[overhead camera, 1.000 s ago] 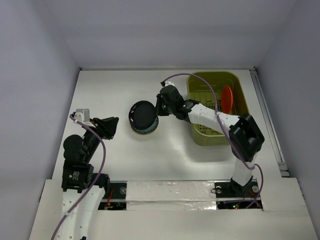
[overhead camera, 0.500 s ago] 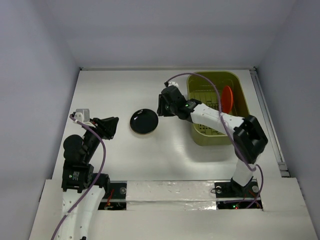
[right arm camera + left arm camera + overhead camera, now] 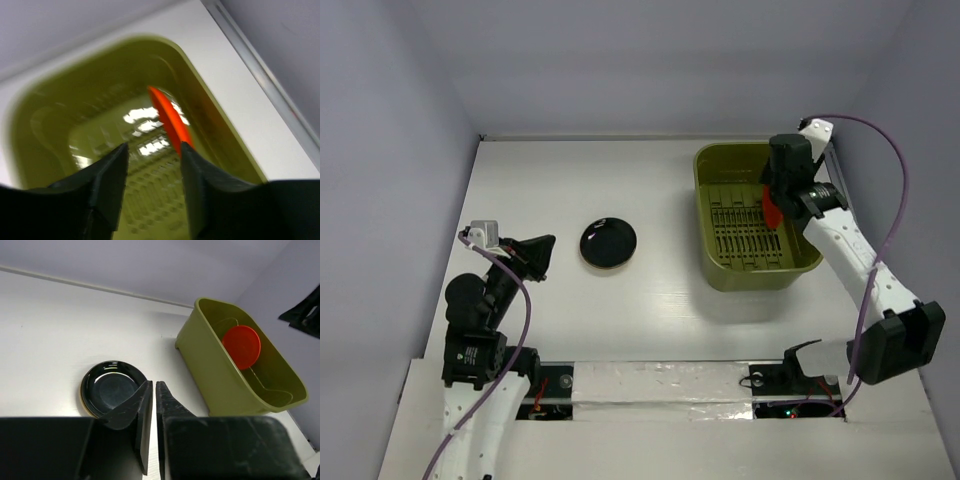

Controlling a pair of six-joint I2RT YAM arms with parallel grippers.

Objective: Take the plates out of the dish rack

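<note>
Big white table [image 3: 550,180] under everything. On it, toward the right side, the olive-green dish rack [image 3: 756,280], a deep tub with slots in the bottom.

Reaching over the dish rack from its right side, the right arm [image 3: 850,250]. Well away from the dish rack on its left, the left arm [image 3: 485,300], low by the near edge.

Left of the dish rack and apart from it, a dark shiny plate [image 3: 608,244], flat on the table, with a thin yellowish edge along its near side. Inside the dish rack, by its right wall, an orange-red plate [image 3: 771,208] standing on edge.

Just above that plate, the right gripper [image 3: 152,150], spread wide, with the plate's rim close by one finger [image 3: 200,170]. Touching or not, cannot tell.

Pointing toward the dish rack, the left gripper [image 3: 152,390], pressed nearly together with only a thin slit, pinching nothing.
</note>
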